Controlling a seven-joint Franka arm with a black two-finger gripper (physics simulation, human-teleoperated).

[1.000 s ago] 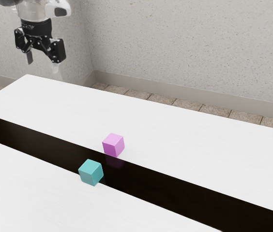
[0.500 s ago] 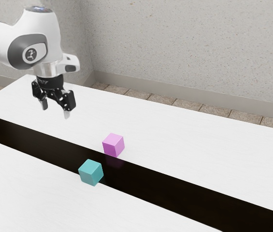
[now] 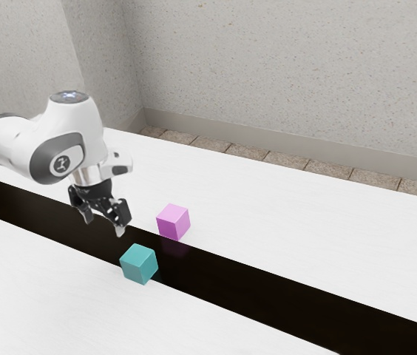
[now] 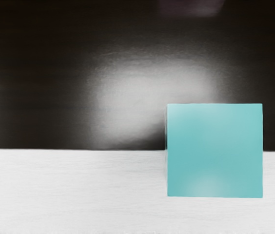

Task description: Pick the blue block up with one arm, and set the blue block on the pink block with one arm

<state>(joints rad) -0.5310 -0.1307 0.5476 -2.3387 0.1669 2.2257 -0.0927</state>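
Note:
The blue block (image 3: 138,264), a teal-blue cube, stands on the near white table surface right at the edge of the black strip. In the wrist view the blue block (image 4: 214,150) lies just below my hand, straddling the line between white and black. The pink block (image 3: 173,221) sits a short way beyond it, at the far edge of the strip. My gripper (image 3: 103,224) hangs open in the air above the strip, to the exterior view's left of and slightly above the blue block, touching nothing.
A glossy black strip (image 3: 268,296) runs diagonally across the white table (image 3: 304,214). A tiled floor and a grey wall (image 3: 282,66) lie behind the table. My white arm (image 3: 38,144) comes in from the exterior view's left.
My arm has dropped from high at the upper left down and to the exterior view's right, ending close beside the blue block. Both blocks have stayed where they were.

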